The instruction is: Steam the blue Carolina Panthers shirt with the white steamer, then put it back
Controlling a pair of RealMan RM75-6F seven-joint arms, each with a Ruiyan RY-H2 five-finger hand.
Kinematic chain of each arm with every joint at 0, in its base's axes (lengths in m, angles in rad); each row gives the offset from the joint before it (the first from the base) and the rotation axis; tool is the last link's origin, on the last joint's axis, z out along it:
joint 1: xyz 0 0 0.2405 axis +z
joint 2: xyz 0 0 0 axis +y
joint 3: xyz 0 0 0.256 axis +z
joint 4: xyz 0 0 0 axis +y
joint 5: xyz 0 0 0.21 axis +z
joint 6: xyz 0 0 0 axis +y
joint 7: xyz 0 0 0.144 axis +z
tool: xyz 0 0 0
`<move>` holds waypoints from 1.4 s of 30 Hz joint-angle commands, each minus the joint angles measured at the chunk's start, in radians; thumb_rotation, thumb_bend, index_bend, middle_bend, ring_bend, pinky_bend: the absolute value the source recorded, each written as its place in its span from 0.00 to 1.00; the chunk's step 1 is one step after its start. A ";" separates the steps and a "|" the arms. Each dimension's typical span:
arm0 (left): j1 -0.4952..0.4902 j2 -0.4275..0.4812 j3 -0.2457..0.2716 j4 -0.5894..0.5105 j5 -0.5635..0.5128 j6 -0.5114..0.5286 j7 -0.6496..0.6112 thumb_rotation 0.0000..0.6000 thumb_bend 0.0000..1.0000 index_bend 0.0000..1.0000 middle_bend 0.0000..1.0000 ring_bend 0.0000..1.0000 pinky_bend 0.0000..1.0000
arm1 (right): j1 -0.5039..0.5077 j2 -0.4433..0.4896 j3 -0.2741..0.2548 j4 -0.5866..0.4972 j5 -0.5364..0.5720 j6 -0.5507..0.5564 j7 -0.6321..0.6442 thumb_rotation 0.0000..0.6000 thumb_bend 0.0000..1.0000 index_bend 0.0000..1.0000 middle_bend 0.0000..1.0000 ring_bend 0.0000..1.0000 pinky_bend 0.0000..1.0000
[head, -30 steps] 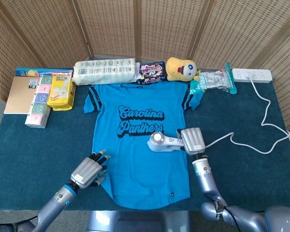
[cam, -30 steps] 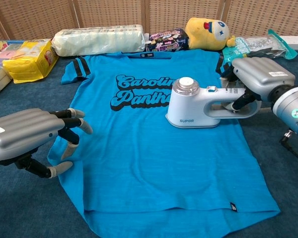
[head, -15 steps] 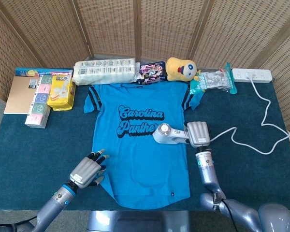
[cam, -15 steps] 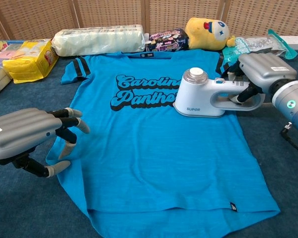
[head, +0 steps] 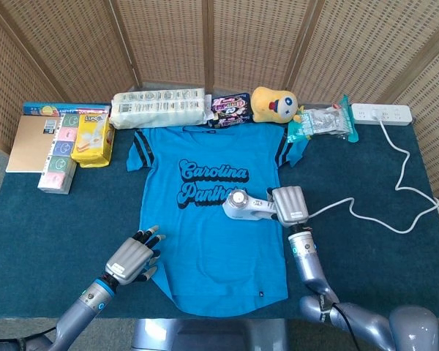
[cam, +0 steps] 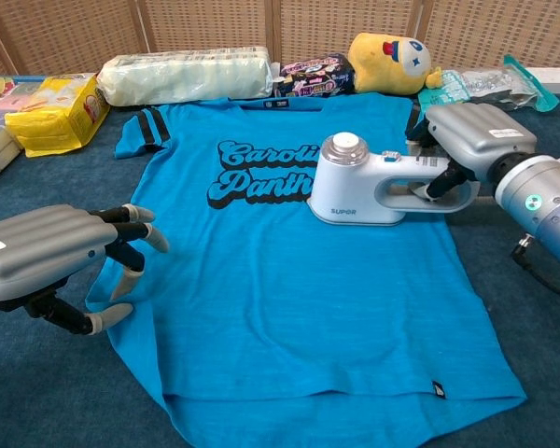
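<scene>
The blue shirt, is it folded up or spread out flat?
Spread flat: the shirt lies open on the table, both sleeves out and its lettering showing.

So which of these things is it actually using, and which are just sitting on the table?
In use:
blue shirt
white steamer, held by the right hand
left hand, at the shirt's edge
power strip

Just lying about:
yellow plush toy
yellow packet
long white pack
</scene>
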 commanded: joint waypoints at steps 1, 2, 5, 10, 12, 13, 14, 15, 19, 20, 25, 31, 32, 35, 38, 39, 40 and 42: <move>-0.001 -0.003 -0.001 0.002 0.000 -0.002 -0.001 0.86 0.44 0.63 0.21 0.07 0.20 | -0.010 0.018 -0.017 -0.034 -0.013 0.007 -0.006 1.00 0.34 0.67 0.69 0.71 0.72; -0.002 -0.004 -0.001 0.003 0.000 -0.002 -0.001 0.86 0.44 0.63 0.21 0.07 0.20 | -0.012 0.021 -0.021 -0.044 -0.016 0.009 -0.008 1.00 0.34 0.67 0.69 0.71 0.72; -0.003 -0.008 -0.001 0.005 0.001 -0.005 -0.001 0.86 0.44 0.63 0.21 0.07 0.20 | -0.023 0.033 -0.037 -0.076 -0.025 0.015 -0.010 1.00 0.34 0.67 0.69 0.71 0.72; -0.005 -0.011 -0.002 0.009 0.001 -0.007 -0.001 0.87 0.44 0.63 0.21 0.07 0.20 | -0.044 0.050 -0.064 -0.132 -0.037 0.027 -0.015 1.00 0.34 0.67 0.69 0.72 0.72; -0.006 -0.011 -0.003 0.009 0.000 -0.008 0.000 0.86 0.44 0.63 0.21 0.07 0.20 | -0.052 0.054 -0.073 -0.151 -0.040 0.031 -0.016 1.00 0.34 0.67 0.69 0.72 0.72; -0.006 -0.011 -0.004 0.010 0.000 -0.008 0.000 0.87 0.44 0.63 0.21 0.07 0.20 | -0.056 0.056 -0.078 -0.159 -0.042 0.034 -0.017 1.00 0.34 0.67 0.69 0.72 0.72; -0.007 -0.011 -0.005 0.010 0.000 -0.008 0.001 0.87 0.44 0.63 0.21 0.07 0.20 | -0.063 0.059 -0.086 -0.171 -0.046 0.039 -0.018 1.00 0.34 0.67 0.69 0.72 0.72; -0.007 -0.011 -0.005 0.010 0.000 -0.008 0.001 0.87 0.44 0.63 0.21 0.07 0.20 | -0.067 0.060 -0.091 -0.177 -0.050 0.044 -0.020 1.00 0.34 0.67 0.69 0.72 0.72; -0.008 -0.008 -0.005 0.009 0.001 -0.007 0.002 0.86 0.44 0.63 0.21 0.07 0.20 | -0.086 0.067 -0.112 -0.199 -0.061 0.059 -0.024 1.00 0.34 0.67 0.69 0.72 0.72; -0.008 -0.008 -0.005 0.008 0.001 -0.007 0.002 0.86 0.44 0.63 0.21 0.07 0.20 | -0.089 0.069 -0.116 -0.204 -0.063 0.062 -0.026 1.00 0.34 0.67 0.69 0.72 0.72; -0.011 -0.008 -0.004 0.008 0.002 -0.012 0.003 0.87 0.44 0.63 0.21 0.07 0.20 | -0.109 0.077 -0.135 -0.237 -0.078 0.079 -0.030 1.00 0.34 0.67 0.69 0.72 0.72; -0.012 -0.007 -0.004 0.008 0.003 -0.011 0.003 0.86 0.44 0.63 0.21 0.07 0.20 | -0.127 0.090 -0.156 -0.272 -0.095 0.097 -0.053 1.00 0.34 0.67 0.69 0.72 0.72; -0.011 -0.007 -0.003 0.008 0.003 -0.011 0.003 0.86 0.44 0.63 0.21 0.07 0.20 | -0.131 0.095 -0.161 -0.281 -0.098 0.099 -0.059 1.00 0.34 0.67 0.69 0.72 0.72; -0.012 -0.008 -0.002 0.009 0.003 -0.012 0.003 0.86 0.44 0.63 0.21 0.07 0.20 | -0.139 0.103 -0.168 -0.300 -0.103 0.102 -0.068 1.00 0.34 0.67 0.69 0.72 0.72; -0.012 -0.009 -0.002 0.010 0.003 -0.013 0.003 0.87 0.44 0.63 0.21 0.07 0.20 | -0.144 0.108 -0.173 -0.313 -0.106 0.104 -0.077 1.00 0.34 0.67 0.69 0.72 0.72; -0.013 -0.009 -0.003 0.010 0.003 -0.014 0.004 0.87 0.44 0.63 0.21 0.07 0.20 | -0.145 0.109 -0.173 -0.315 -0.106 0.103 -0.077 1.00 0.34 0.67 0.69 0.72 0.72; -0.013 -0.009 -0.003 0.010 0.003 -0.014 0.004 0.87 0.44 0.63 0.21 0.07 0.20 | -0.145 0.110 -0.173 -0.315 -0.105 0.102 -0.078 1.00 0.34 0.67 0.69 0.72 0.72; -0.013 -0.010 -0.003 0.009 0.002 -0.014 0.005 0.87 0.44 0.63 0.21 0.07 0.20 | -0.144 0.111 -0.168 -0.311 -0.104 0.097 -0.080 1.00 0.34 0.67 0.69 0.72 0.72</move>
